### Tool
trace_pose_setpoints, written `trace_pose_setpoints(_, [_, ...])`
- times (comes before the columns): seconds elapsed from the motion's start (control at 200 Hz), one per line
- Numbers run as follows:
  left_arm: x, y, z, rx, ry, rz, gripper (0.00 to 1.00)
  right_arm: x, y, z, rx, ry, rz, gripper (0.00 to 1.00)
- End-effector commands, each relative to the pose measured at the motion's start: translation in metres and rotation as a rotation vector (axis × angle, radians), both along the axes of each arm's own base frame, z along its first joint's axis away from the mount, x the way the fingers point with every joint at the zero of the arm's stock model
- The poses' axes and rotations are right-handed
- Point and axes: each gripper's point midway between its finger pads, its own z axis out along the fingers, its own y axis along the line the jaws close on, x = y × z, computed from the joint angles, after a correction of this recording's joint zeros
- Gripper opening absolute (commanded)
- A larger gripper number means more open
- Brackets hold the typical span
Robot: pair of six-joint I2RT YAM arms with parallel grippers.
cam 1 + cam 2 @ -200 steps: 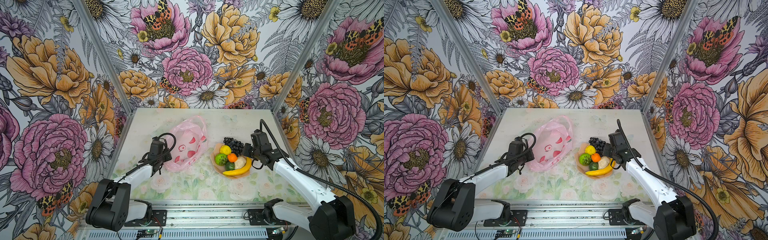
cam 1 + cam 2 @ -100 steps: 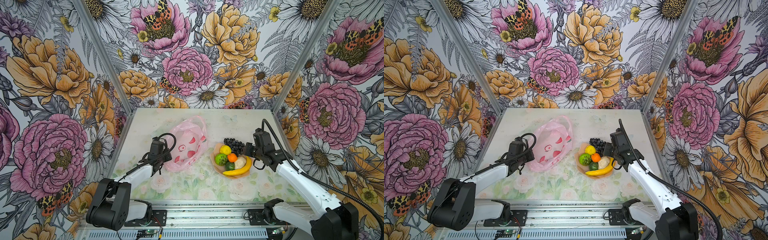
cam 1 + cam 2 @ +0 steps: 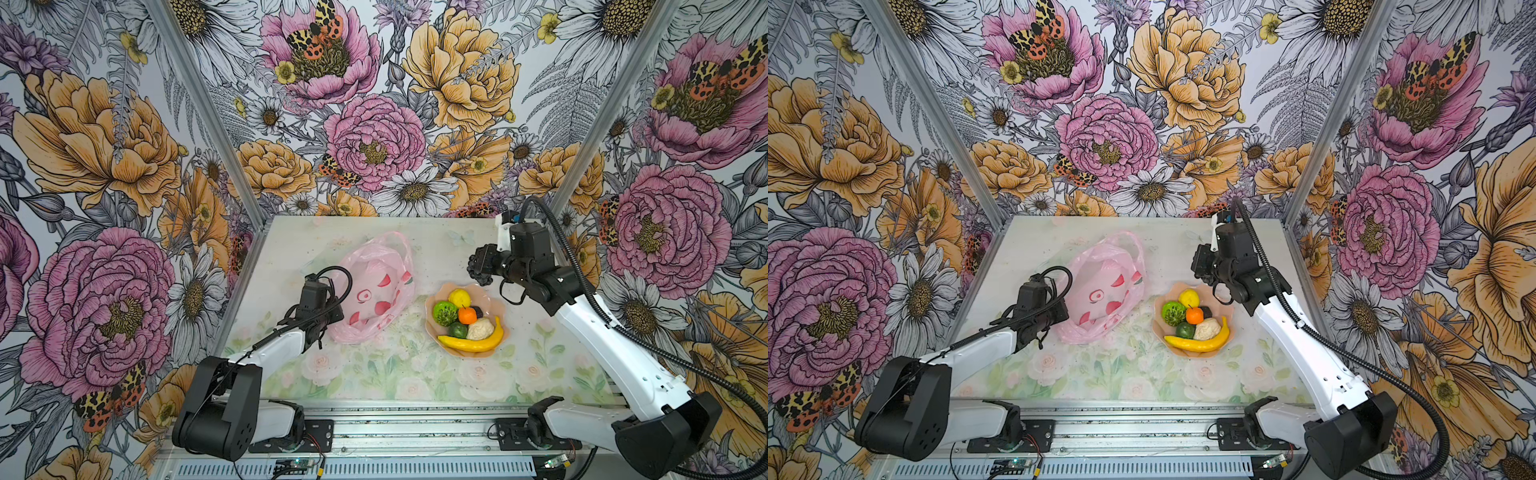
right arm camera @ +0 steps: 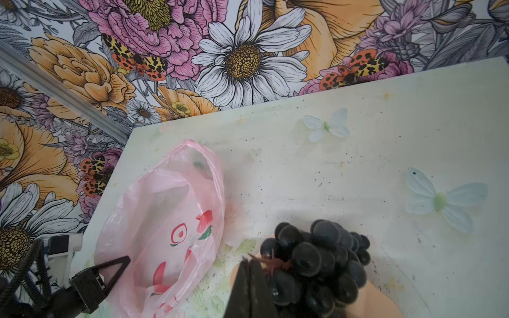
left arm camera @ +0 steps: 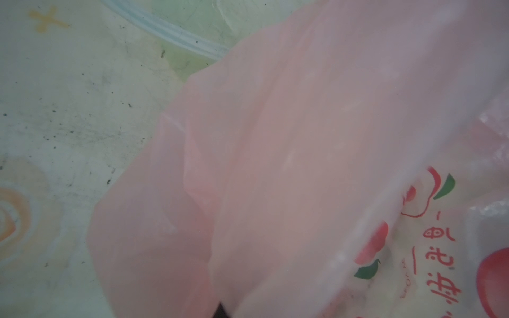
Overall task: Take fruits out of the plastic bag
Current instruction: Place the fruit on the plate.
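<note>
The pink plastic bag (image 3: pixel 374 291) (image 3: pixel 1104 291) lies crumpled on the table, its loop handles toward the back wall. My left gripper (image 3: pixel 328 322) is shut on the bag's near left edge; in the left wrist view the pink film (image 5: pixel 275 165) covers almost everything. My right gripper (image 4: pixel 250 265) is shut on the stem of the dark grape bunch (image 4: pixel 316 256) (image 3: pixel 482 268), which hangs in the air above the far edge of the dish. No fruit shows inside the bag (image 4: pixel 165 220).
A peach scalloped dish (image 3: pixel 432 332) (image 3: pixel 1158 328) right of the bag holds a lemon (image 3: pixel 459 298), a bumpy green fruit (image 3: pixel 444 312), an orange (image 3: pixel 467 316), a green avocado (image 3: pixel 458 330), a cream lump (image 3: pixel 480 328) and a banana (image 3: pixel 473 340). Flowered walls stand on three sides.
The right gripper has risen and drawn back from the dish's far edge, and the grape bunch has come up with it. The left arm and the bag have not moved.
</note>
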Motion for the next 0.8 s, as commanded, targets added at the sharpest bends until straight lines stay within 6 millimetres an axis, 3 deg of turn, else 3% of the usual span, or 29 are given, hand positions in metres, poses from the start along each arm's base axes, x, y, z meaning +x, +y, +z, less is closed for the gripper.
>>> trace_pose_setpoints(0.0, [0.007, -0.005, 0.007, 0.007, -0.027, -0.032, 0.01, -0.001, 0.015, 0.022, 0.015, -0.056, 0.050, 0.00])
trace_pose_setpoints(0.145, [0.007, -0.005, 0.007, 0.006, -0.028, -0.033, 0.01, -0.008, 0.021, 0.019, 0.023, -0.047, 0.059, 0.00])
trace_pose_setpoints(0.3, [0.007, -0.005, 0.007, 0.007, -0.029, -0.032, 0.01, -0.018, 0.023, -0.006, 0.021, 0.008, 0.063, 0.00])
trace_pose_setpoints(0.465, [0.007, -0.005, 0.006, 0.007, -0.027, -0.033, 0.01, -0.032, 0.010, -0.037, -0.006, 0.063, 0.026, 0.00])
trace_pose_setpoints(0.796, [0.007, -0.005, 0.006, 0.009, -0.024, -0.033, 0.01, -0.053, -0.026, -0.071, -0.049, 0.113, -0.074, 0.00])
